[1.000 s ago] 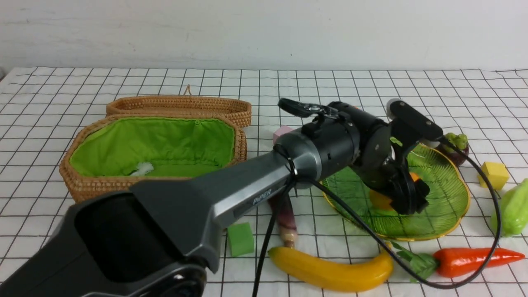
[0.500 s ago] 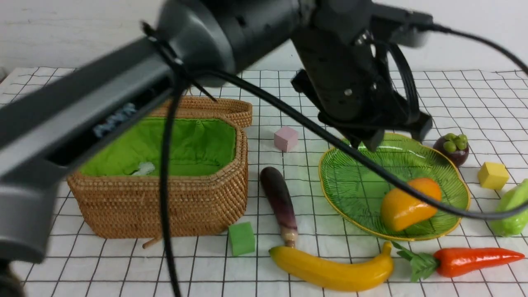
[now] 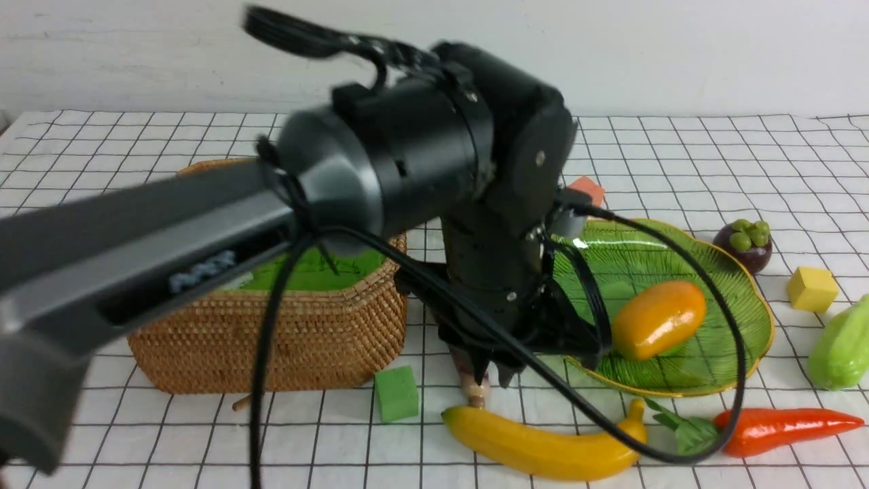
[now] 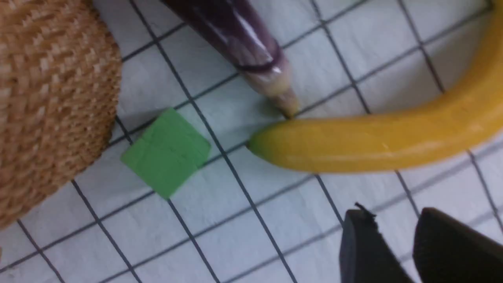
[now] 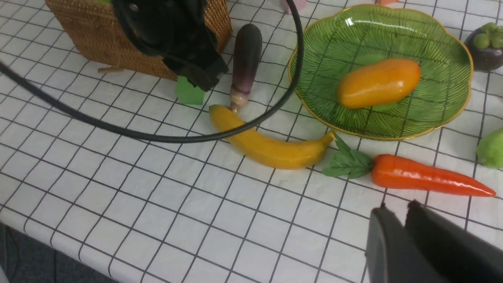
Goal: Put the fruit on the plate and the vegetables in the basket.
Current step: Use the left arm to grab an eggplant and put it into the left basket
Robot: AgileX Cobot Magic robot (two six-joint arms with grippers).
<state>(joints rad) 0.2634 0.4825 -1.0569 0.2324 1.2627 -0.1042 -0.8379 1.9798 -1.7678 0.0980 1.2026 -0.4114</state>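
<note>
In the front view the left gripper point(image 3: 490, 375) hangs tips-down over the pale stem end of the eggplant point(image 3: 473, 390), just left of the plate point(image 3: 645, 261); motion blur hides how its jaws stand here. The mango point(image 3: 657, 319) lies on the plate, the mangosteen point(image 3: 743, 244) stands just off the plate's far right rim, and the banana point(image 3: 543, 448) and carrot point(image 3: 781, 428) lie in front of the plate. The gourd point(image 3: 842, 346) is to the plate's right and the basket point(image 3: 285, 339) to its left. In the left wrist view the fingers point(image 4: 361, 247) stand slightly parted, checked cloth showing between them, gripping nothing. The eggplant's tip meets the banana's end, with a green cube point(image 4: 167, 151) between them and the basket's wall. In the right wrist view the right gripper point(image 5: 396, 210) has its jaws drawn together and empty, hanging above the cloth on the near side of the carrot, well in front of the plate.
</note>
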